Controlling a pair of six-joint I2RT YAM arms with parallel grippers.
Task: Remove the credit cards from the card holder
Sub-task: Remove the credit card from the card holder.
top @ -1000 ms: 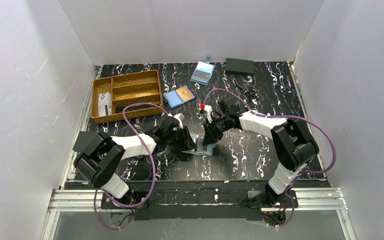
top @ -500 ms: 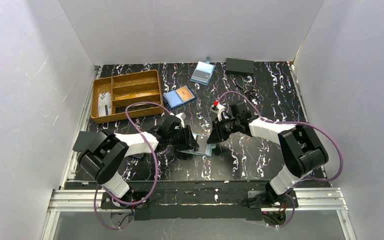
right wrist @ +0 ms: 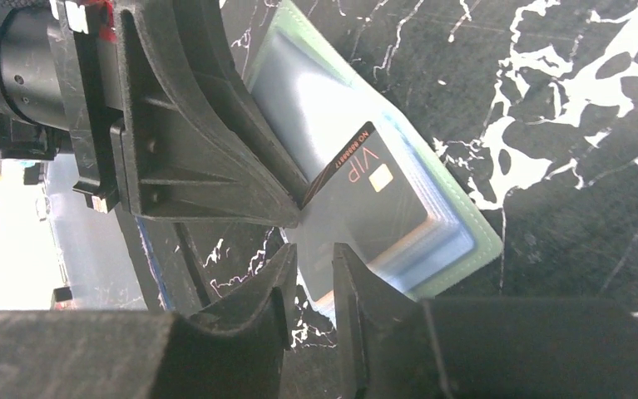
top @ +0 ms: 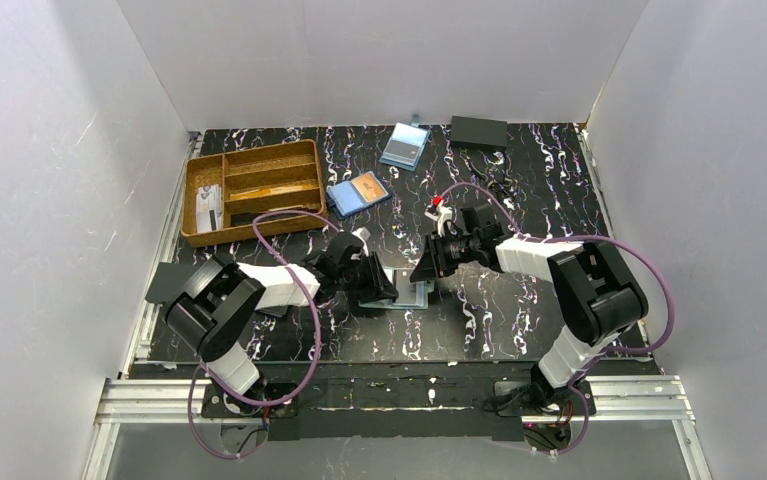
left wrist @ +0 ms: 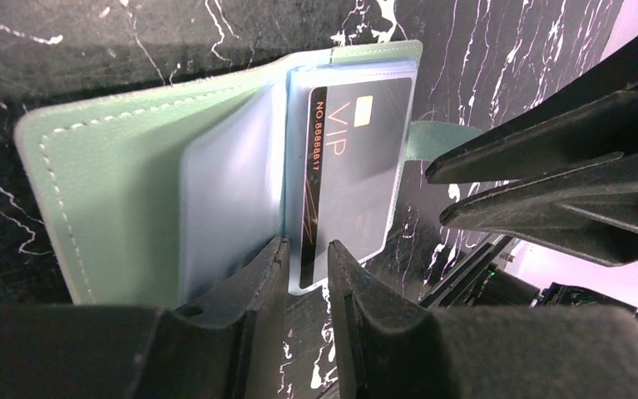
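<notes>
- Card holder lies open on table.
- Left claw clamped on sleeve edge holding dark VIP card.
- Right claw narrowly apart at card's edge; grip unclear.

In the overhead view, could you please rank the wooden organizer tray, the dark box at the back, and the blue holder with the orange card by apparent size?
1. Wooden organizer tray
2. Dark box
3. Blue holder with the orange card; close to the box.

Dark card reads "VIP" and "NO.88888817".
</notes>
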